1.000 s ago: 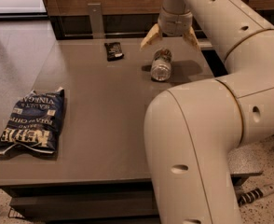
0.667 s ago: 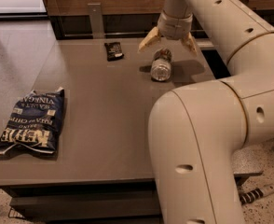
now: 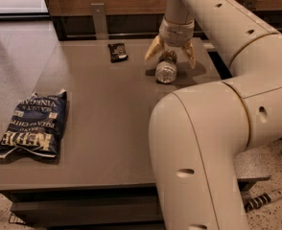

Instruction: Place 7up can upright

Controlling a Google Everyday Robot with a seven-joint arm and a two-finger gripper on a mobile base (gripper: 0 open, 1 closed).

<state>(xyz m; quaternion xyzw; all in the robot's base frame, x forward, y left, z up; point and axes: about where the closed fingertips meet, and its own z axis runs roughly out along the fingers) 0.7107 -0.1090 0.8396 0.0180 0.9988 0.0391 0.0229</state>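
Observation:
The 7up can (image 3: 166, 68) lies on its side on the grey table (image 3: 107, 114), near the far right part of it, with one shiny round end facing me. My gripper (image 3: 170, 56) hangs directly over the can, pointing down. Its two tan fingers (image 3: 153, 48) are spread wide, one on each side of the can's far end, and they hold nothing.
A small black packet (image 3: 117, 51) lies to the left of the can near the far edge. A blue chip bag (image 3: 34, 123) lies at the table's left front. My arm's large white links fill the right side. A metal post (image 3: 99, 20) stands behind the table.
The gripper has come down closer over the lying can, its fingers still spread. The can, packet and bag have not moved.

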